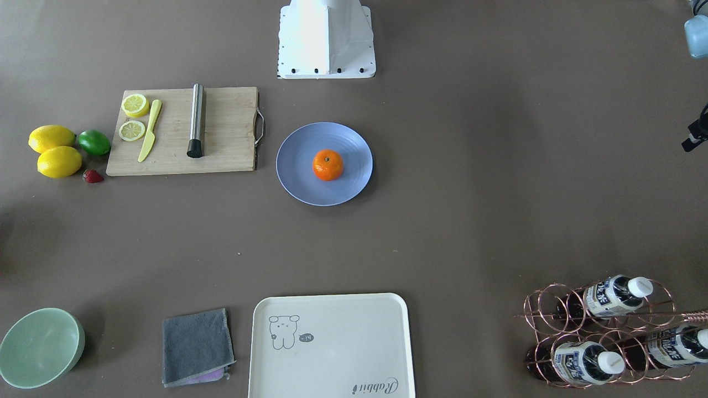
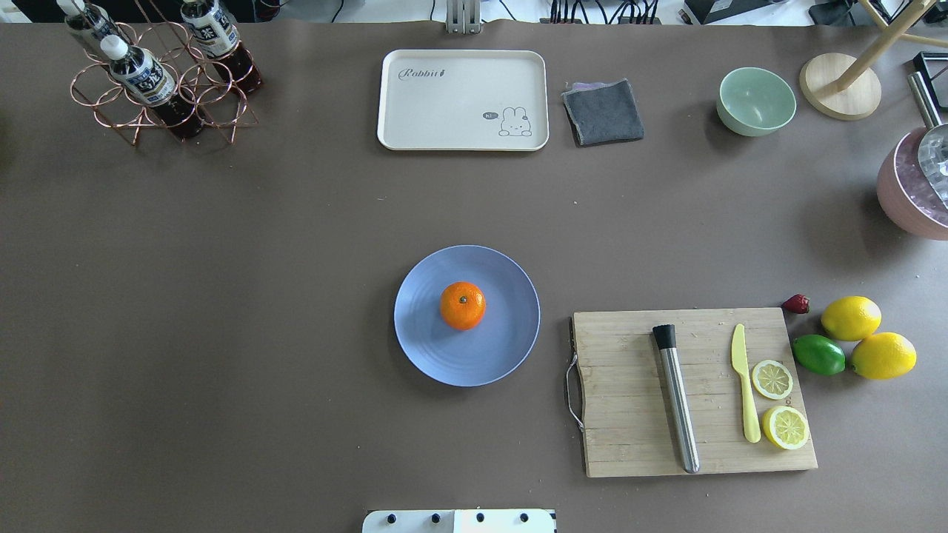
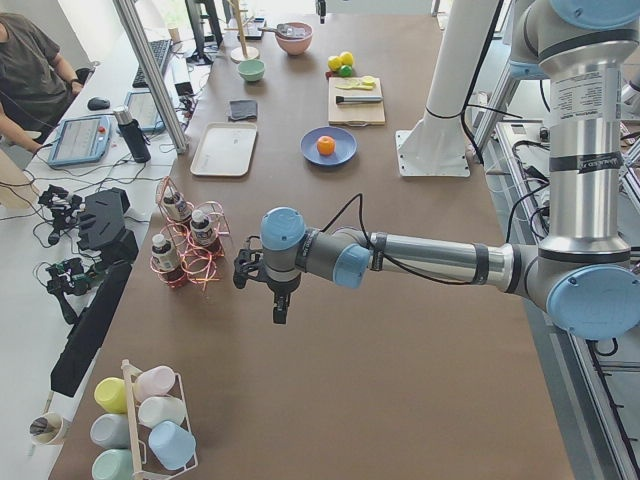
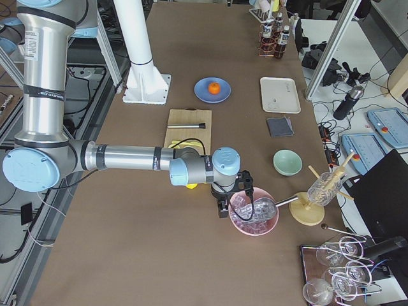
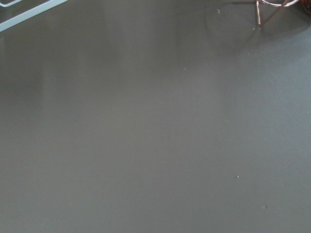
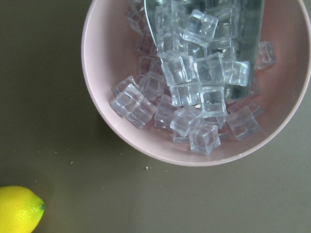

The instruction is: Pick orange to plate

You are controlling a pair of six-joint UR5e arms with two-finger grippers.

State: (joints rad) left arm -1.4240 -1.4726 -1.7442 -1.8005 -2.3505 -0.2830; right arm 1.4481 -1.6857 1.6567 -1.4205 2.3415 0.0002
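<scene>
The orange [image 2: 463,305] sits upright, stem spot up, near the middle of the periwinkle-blue plate [image 2: 503,333], in the centre of the table; no gripper touches it. The front-facing view also shows the orange [image 1: 328,165] on the plate [image 1: 298,166]. My left gripper [image 3: 281,312] hangs fingers down over bare table near the bottle rack, far from the plate. My right gripper [image 4: 222,209] hovers beside the pink ice bowl at the opposite end. Both grippers show only in the side views, and both are open.
A wooden cutting board [image 2: 629,414] with a metal muddler, a yellow knife and lemon slices lies to the right of the plate. Lemons [image 2: 850,317], a lime and a strawberry sit beyond it. A cream tray [image 2: 463,100], grey cloth, green bowl [image 2: 755,100], bottle rack [image 2: 159,74] and pink ice bowl [image 6: 116,126] line the table's far edge and ends.
</scene>
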